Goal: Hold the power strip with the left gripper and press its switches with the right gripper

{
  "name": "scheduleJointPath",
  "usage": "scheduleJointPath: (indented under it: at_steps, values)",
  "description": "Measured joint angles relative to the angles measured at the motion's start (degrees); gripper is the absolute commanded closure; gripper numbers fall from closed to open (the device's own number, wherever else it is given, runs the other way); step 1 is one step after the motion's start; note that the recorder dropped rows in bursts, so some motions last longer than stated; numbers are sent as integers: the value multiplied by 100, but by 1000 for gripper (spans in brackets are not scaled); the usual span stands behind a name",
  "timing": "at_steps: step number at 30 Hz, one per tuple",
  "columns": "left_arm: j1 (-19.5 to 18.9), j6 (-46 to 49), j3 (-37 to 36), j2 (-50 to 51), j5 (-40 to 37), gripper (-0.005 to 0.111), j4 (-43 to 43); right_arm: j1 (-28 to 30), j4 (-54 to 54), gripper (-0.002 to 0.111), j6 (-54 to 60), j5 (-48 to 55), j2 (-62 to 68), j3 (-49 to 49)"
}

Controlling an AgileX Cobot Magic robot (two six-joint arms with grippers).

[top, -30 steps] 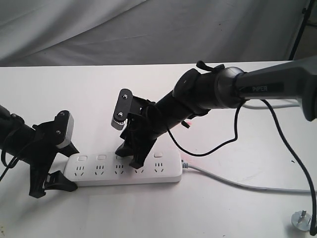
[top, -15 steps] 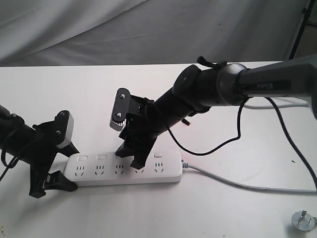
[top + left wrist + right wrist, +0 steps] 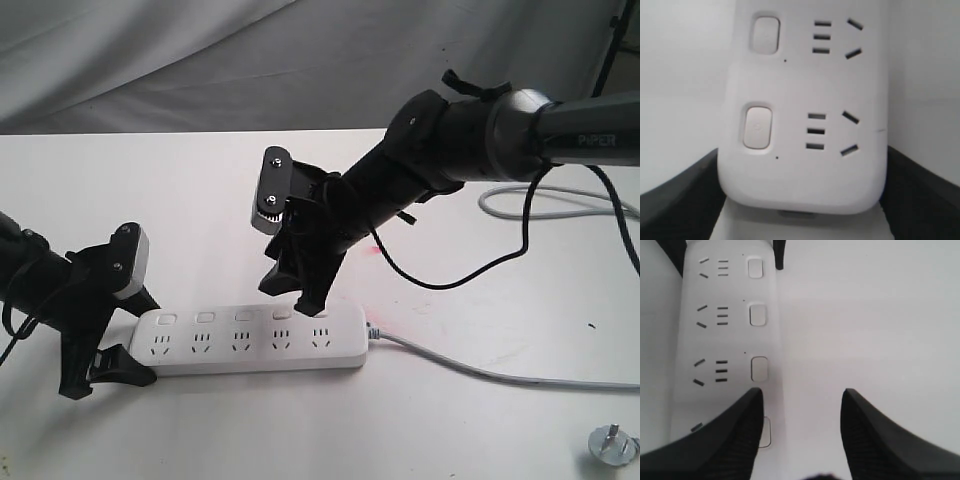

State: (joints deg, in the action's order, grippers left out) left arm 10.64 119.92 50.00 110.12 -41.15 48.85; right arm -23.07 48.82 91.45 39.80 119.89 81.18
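Note:
The white power strip [image 3: 250, 340] lies flat on the white table, its grey cord [image 3: 470, 370] running off to the right. My left gripper [image 3: 150, 342] is shut on the power strip's left end, one black finger [image 3: 680, 200] against each long side of the power strip [image 3: 800, 175]. The switches [image 3: 243, 315] form a row along the far edge. My right gripper [image 3: 293, 292] hangs open a little above the fourth switch [image 3: 282, 314], touching nothing. In the right wrist view one finger [image 3: 735, 435] partly covers a switch [image 3: 766, 432]; the right gripper [image 3: 802, 392] holds nothing.
The cord's plug [image 3: 612, 443] lies at the front right table corner. A second grey cable [image 3: 520, 210] curls at the right. The right arm's black cable [image 3: 450, 280] droops onto the table. A grey cloth [image 3: 200, 60] hangs behind.
My right gripper has lifted off the fourth switch and drawn back up and to the right. The left gripper and the power strip have stayed put.

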Motion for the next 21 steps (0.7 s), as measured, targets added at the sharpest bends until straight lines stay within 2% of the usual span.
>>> scheduleJointPath:
  at_steps: [21]
  values:
    - [0, 0, 0, 0, 0, 40, 0, 21, 33, 63, 38, -329, 259, -161]
